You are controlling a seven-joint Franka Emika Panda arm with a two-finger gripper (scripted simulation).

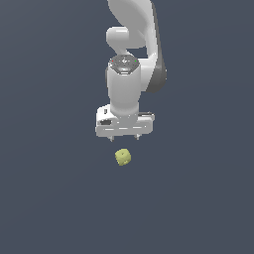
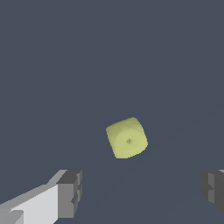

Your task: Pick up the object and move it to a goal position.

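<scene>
Plain dark slate-blue counter (image 1: 44,198) filling both views, flat and unmarked, no walls or edges visible. Small yellow-green object (image 1: 123,157) resting on it, just below the white tool (image 1: 124,138), apart from it. Tool spread wide, fingers (image 2: 70,192) flanking the object, gripping nothing

I see a flat, uniform dark slate-blue floor (image 1: 54,198) filling both views, with no markings or edges. One thing lies directly on it: the object (image 1: 123,157), a small pale yellow-green rounded cube with shallow dimples, sitting near the middle of the exterior view, one dimpled face turned up in the wrist view.
</scene>
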